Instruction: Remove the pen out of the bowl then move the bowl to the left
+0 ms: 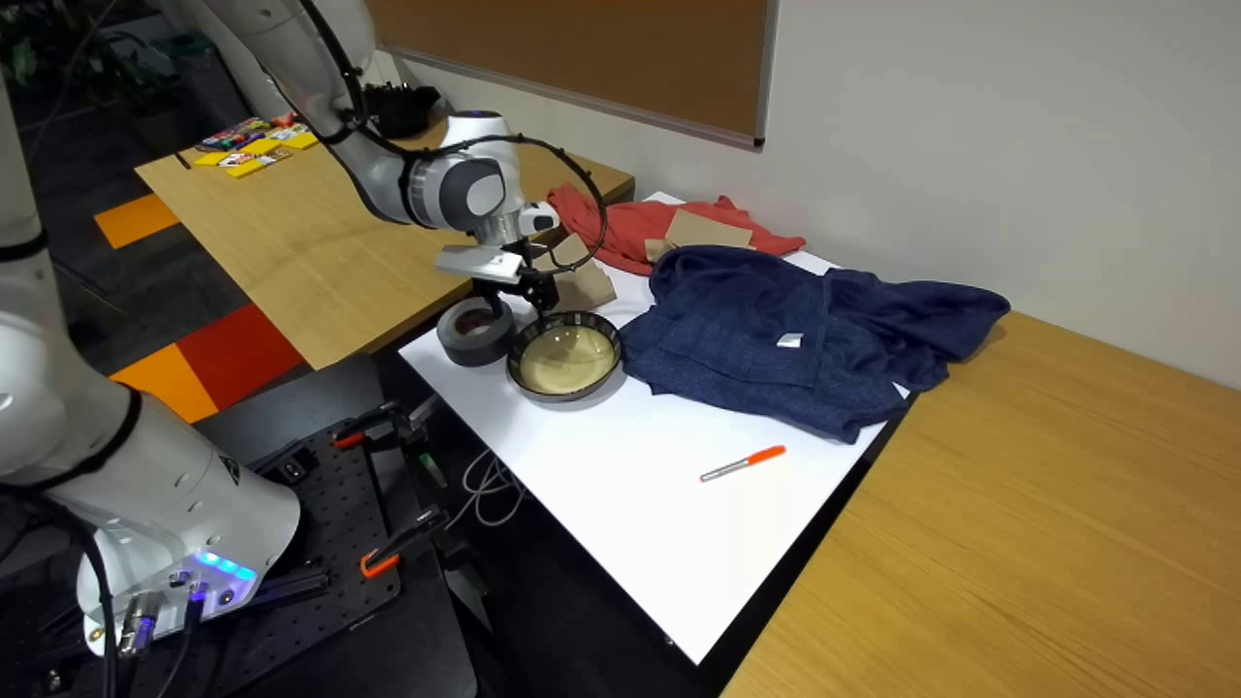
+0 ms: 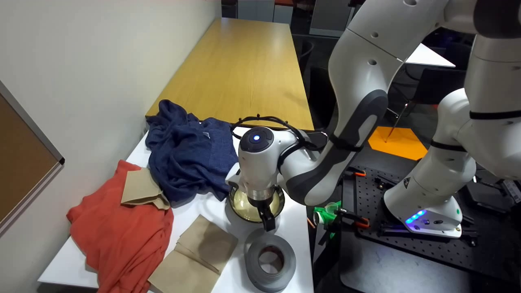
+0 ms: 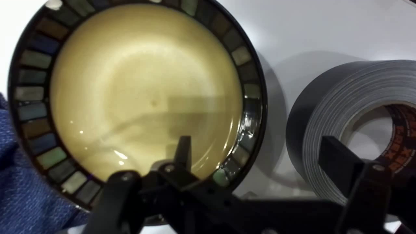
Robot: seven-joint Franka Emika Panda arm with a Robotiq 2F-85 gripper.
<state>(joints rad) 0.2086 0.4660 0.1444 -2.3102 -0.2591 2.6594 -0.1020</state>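
Note:
The round bowl (image 1: 567,361) has a dark tiled rim and a tan-yellow inside, and it holds nothing. It sits upright on the white table and also shows in the wrist view (image 3: 146,81) and, partly behind the gripper, in an exterior view (image 2: 240,205). The orange-red pen (image 1: 745,463) lies on the white table, apart from the bowl; the wrist view does not show it. My gripper (image 3: 256,139) is open and empty, its fingers wide apart. In the wrist view one fingertip overlaps the bowl's inside and the other overlaps the grey tape roll. The bowl's rim lies between them.
The grey tape roll (image 1: 475,334) stands close beside the bowl. A navy garment (image 1: 756,334) lies at the bowl's other side. Red cloth (image 2: 118,228) and brown paper (image 2: 195,260) lie near the wall. The white table's edge (image 1: 553,543) runs on the robot's side.

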